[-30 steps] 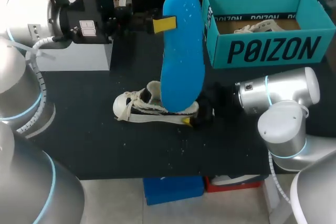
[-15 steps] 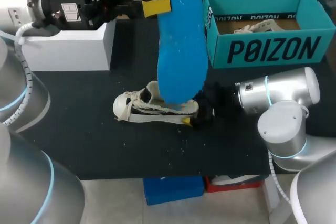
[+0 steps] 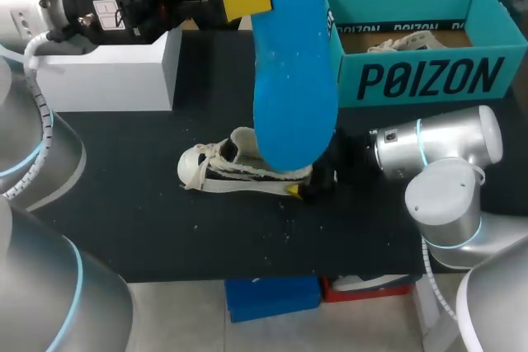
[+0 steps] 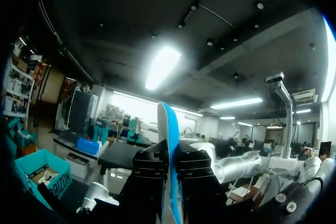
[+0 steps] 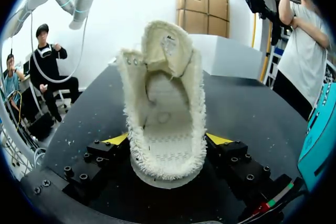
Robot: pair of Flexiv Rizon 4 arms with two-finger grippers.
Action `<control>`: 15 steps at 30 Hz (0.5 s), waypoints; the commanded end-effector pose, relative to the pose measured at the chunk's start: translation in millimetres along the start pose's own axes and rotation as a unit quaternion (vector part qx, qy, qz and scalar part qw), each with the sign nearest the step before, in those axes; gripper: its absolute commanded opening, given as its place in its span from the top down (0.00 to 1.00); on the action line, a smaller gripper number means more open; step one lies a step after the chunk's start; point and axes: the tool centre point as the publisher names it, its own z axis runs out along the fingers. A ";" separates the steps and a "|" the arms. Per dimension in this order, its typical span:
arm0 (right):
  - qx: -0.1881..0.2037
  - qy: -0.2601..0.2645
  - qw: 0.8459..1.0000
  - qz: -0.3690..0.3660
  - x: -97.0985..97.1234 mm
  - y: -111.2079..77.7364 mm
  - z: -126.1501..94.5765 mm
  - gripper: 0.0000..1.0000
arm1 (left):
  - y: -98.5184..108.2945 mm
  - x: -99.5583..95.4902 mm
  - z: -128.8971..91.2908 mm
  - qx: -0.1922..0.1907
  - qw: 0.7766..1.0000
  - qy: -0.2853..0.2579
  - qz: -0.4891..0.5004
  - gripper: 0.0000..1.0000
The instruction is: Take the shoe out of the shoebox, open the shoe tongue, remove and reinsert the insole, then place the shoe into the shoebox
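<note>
Head view. My left end effector point(image 3: 250, 2) comes in from the left and is clamped on the long edge of the blue insole point(image 3: 293, 63). It holds the insole in the air, clear of the desk point(image 3: 165, 212). The insole hangs roughly upright, and its lower end overlaps the heel half of the shoe point(image 3: 239, 166) from this angle. I cannot tell whether the two touch. The cream shoe rests on the desk near its middle, toe pointing left. My right end effector point(image 3: 318, 177) is at the shoe's heel, one yellow tip showing beside the sole. The teal shoebox point(image 3: 429, 80) stands open at the far right of the desk, well apart from the shoe, with a second shoe point(image 3: 404, 39) lying inside it. A white box point(image 3: 107, 72) stands at the far left.

Left wrist view. The insole point(image 4: 169, 129) is seen edge-on, pinched between the narrowly set fingers of the left end effector point(image 4: 170, 182) and rising straight ahead of them.

Right wrist view. The fingers of the right end effector point(image 5: 168, 145) press the shoe point(image 5: 165, 119) from both sides at the heel, yellow tips against its frayed sides. The shoe's mouth gapes towards the camera, the tongue point(image 5: 165, 45) is pushed forward, and I see only the pale inner floor.
</note>
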 end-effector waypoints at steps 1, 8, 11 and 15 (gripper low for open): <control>0.001 0.001 1.000 -0.002 0.2 -2.0 -0.7 0.00 | -0.2 -1.2 2.5 0.000 1.000 -0.001 0.000 1.00; 0.047 0.021 0.998 -0.024 -2.8 8.2 -14.7 0.00 | -0.2 -1.2 2.5 0.000 1.000 -0.001 0.000 1.00; 0.087 0.031 0.995 -0.026 -5.2 13.9 -25.3 0.00 | -0.2 -1.2 2.5 0.000 1.000 -0.001 0.000 1.00; 0.159 0.045 0.986 -0.025 -7.7 20.0 -36.5 0.00 | -0.2 -1.2 2.5 0.000 1.000 -0.001 0.000 1.00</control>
